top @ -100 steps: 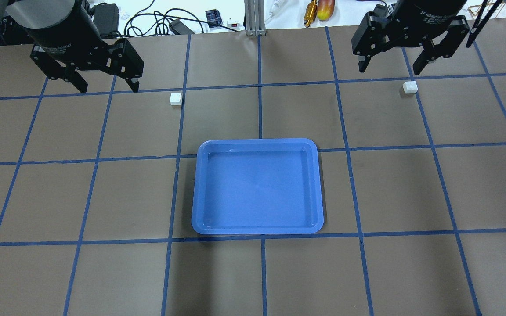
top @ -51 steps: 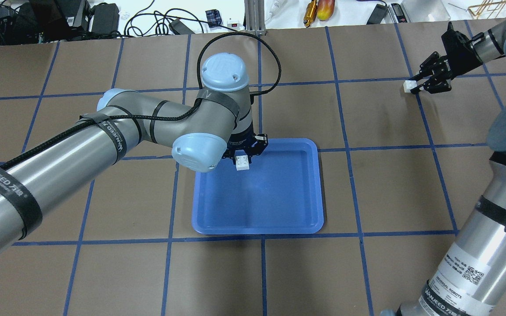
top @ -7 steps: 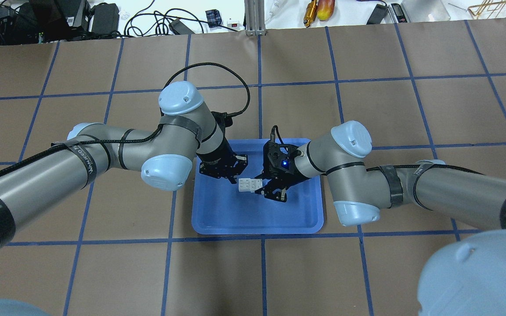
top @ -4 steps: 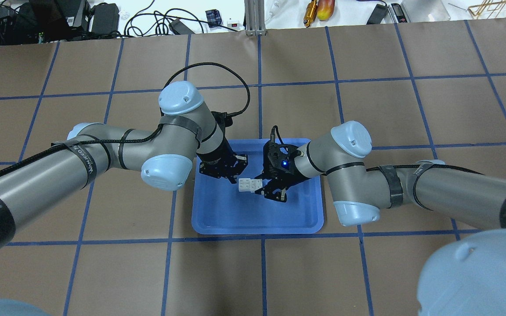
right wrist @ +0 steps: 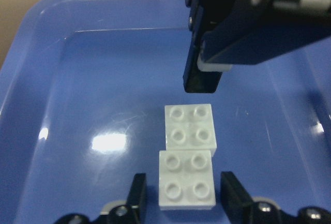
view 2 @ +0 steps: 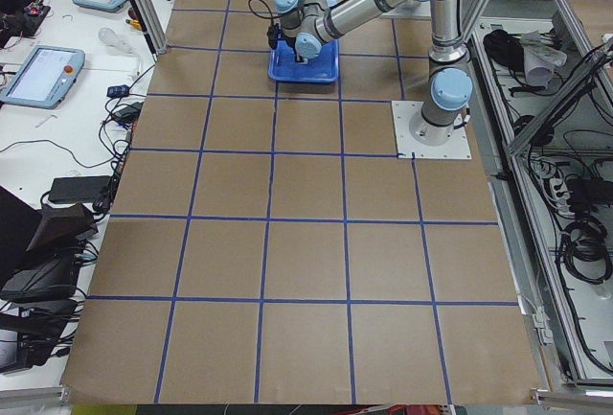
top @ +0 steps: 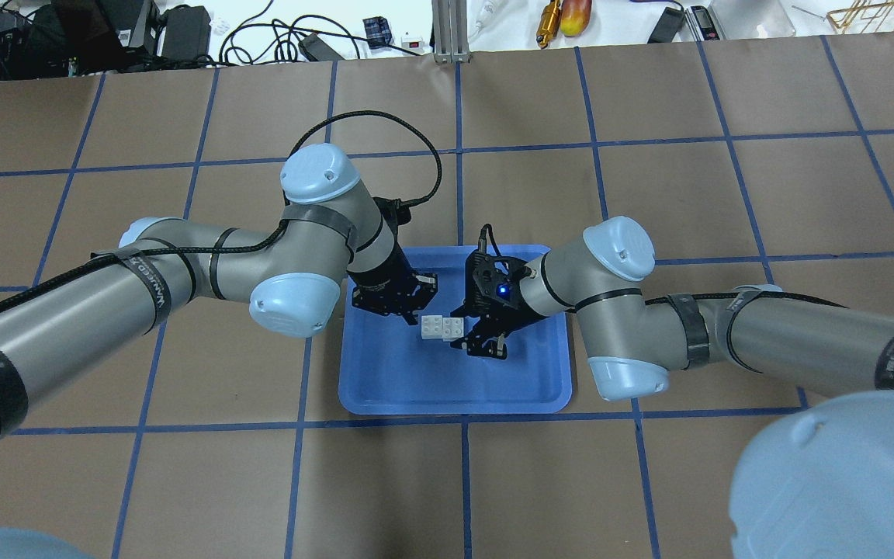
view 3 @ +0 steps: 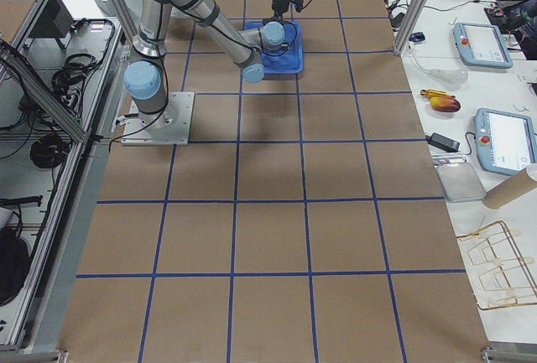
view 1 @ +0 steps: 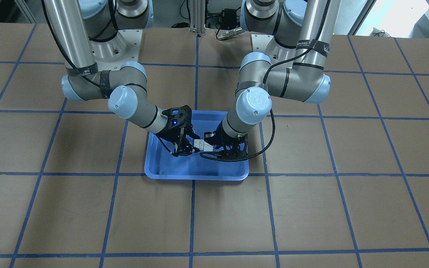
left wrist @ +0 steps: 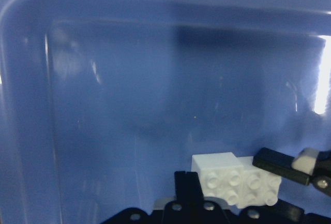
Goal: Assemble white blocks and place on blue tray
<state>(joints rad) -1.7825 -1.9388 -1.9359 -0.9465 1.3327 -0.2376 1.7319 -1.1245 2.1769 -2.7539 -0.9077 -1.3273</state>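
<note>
Two white blocks lie side by side, studs up and touching, on the floor of the blue tray (top: 455, 405). The left block (top: 431, 329) is nearer my left gripper, the right block (top: 454, 325) nearer my right. In the right wrist view the near block (right wrist: 186, 185) sits between my right gripper's (right wrist: 186, 200) open fingers with small gaps on both sides. The far block (right wrist: 189, 125) lies just beyond it. My left gripper (top: 416, 308) is shut over the tray, one fingertip (right wrist: 202, 76) just behind the far block. In the left wrist view both blocks (left wrist: 235, 180) sit beside my left finger (left wrist: 187, 185).
Both arms reach in low over the tray (view 1: 196, 176) from either side, their wrists close together. The brown table with blue tape lines (top: 462, 481) surrounds the tray. Cables, tools and tablets lie past the far table edge (top: 276, 35).
My right gripper and forearm have moved down to the tray. The two blocks now lie together on the tray floor. My left arm has also moved down to the tray.
</note>
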